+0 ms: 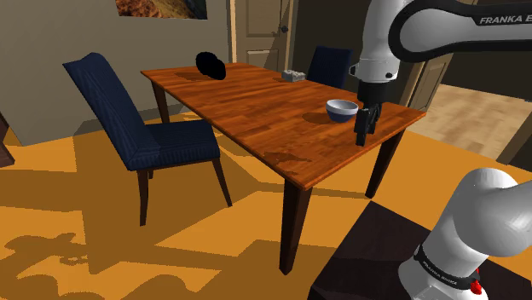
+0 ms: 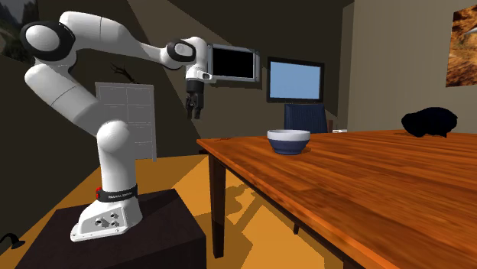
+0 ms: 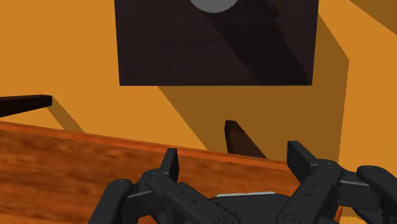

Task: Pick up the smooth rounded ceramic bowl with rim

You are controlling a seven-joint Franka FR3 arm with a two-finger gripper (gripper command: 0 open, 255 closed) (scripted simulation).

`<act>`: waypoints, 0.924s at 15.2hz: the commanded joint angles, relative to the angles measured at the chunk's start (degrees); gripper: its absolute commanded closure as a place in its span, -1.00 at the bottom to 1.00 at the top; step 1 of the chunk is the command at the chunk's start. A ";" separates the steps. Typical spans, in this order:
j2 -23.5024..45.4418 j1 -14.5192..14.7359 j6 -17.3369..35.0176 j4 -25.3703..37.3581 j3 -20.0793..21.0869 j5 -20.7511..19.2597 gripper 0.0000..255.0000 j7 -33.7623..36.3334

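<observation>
Blue-sided and pale inside, the smooth round bowl (image 1: 342,109) is sitting upright on the reddish-brown wooden table (image 1: 256,102), near the corner closest to the robot. Its rim is facing straight up, and being round it is showing no long axis. The all-black two-finger gripper (image 1: 365,129) is hanging above rim height beyond the table's edge, apart from the bowl and touching nothing. It is pointing straight down, its fingers (image 3: 170,162) standing wide apart. The white arm (image 2: 130,47) is arching up from the dark box stand (image 2: 153,229) and reaching level toward the table.
</observation>
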 commanded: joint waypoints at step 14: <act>18.70 -4.49 9.84 11.49 -10.92 -9.47 -1.00 -14.98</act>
